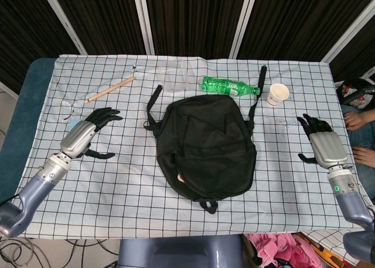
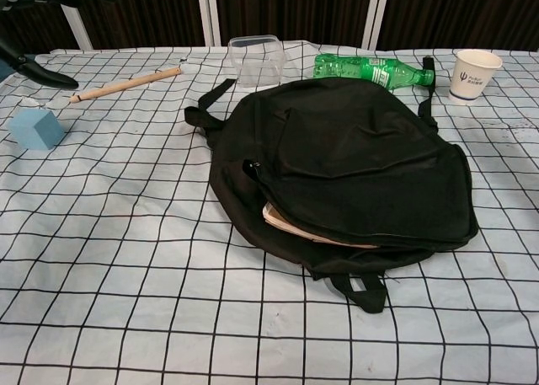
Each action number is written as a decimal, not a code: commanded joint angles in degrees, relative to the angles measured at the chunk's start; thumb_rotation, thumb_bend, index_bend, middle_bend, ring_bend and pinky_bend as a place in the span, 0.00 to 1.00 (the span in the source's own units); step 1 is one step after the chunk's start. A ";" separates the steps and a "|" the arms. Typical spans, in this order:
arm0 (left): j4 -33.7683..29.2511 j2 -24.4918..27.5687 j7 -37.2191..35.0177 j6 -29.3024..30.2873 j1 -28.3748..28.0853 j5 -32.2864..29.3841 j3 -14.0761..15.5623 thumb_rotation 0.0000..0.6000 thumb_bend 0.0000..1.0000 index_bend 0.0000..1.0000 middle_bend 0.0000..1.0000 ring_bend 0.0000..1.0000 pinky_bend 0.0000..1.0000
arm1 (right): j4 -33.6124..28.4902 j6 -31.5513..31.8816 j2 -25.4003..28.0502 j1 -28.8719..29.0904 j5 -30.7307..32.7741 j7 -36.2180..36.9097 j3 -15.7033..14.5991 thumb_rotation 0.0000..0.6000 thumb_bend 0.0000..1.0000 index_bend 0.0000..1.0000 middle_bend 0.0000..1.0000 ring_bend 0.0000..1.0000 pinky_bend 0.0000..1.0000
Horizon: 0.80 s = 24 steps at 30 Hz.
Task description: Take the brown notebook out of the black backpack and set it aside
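Fingers apart, both hands — left hand (image 1: pixel 82 136) | right hand (image 1: pixel 324 145) | one black backpack (image 1: pixel 205 145) — one brown notebook (image 2: pixel 307 230) inside

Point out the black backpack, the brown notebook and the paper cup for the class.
black backpack (image 1: pixel 205 142): head view, middle of its top panel.
brown notebook (image 2: pixel 290 224): chest view, edge showing in the open zip.
paper cup (image 2: pixel 476 73): chest view, its side wall.
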 commanded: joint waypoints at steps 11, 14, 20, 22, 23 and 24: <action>-2.12 2.08 2.93 0.21 2.51 4.89 7.12 1.00 0.01 0.19 0.12 0.00 0.05 | -4.01 6.07 2.84 -3.89 -1.24 1.04 -1.44 1.00 0.17 0.00 0.02 0.07 0.10; -3.17 0.56 1.76 -0.45 1.67 6.95 8.40 1.00 0.01 0.19 0.13 0.00 0.05 | -4.74 7.45 3.33 -4.79 -1.99 1.02 -1.98 1.00 0.17 0.00 0.02 0.06 0.10; -4.95 -4.88 4.18 -2.16 -1.49 9.40 7.86 1.00 0.01 0.20 0.16 0.00 0.05 | -6.04 8.89 4.31 -5.66 -1.92 0.12 -2.03 1.00 0.17 0.00 0.02 0.07 0.10; -5.06 -6.77 7.16 -2.71 -2.33 9.41 7.07 1.00 0.01 0.21 0.17 0.01 0.06 | -6.27 9.10 4.50 -5.84 -1.73 0.19 -1.95 1.00 0.17 0.00 0.02 0.07 0.10; -5.09 -7.81 9.11 -3.00 -2.68 9.12 6.55 1.00 0.01 0.21 0.18 0.02 0.06 | -6.32 9.15 4.59 -5.91 -1.67 0.28 -1.94 1.00 0.17 0.00 0.02 0.07 0.10; -5.17 -8.86 10.94 -3.28 -2.99 8.75 6.04 1.00 0.01 0.22 0.19 0.04 0.07 | -6.31 9.20 4.65 -5.98 -1.62 0.34 -1.93 1.00 0.17 0.00 0.02 0.07 0.10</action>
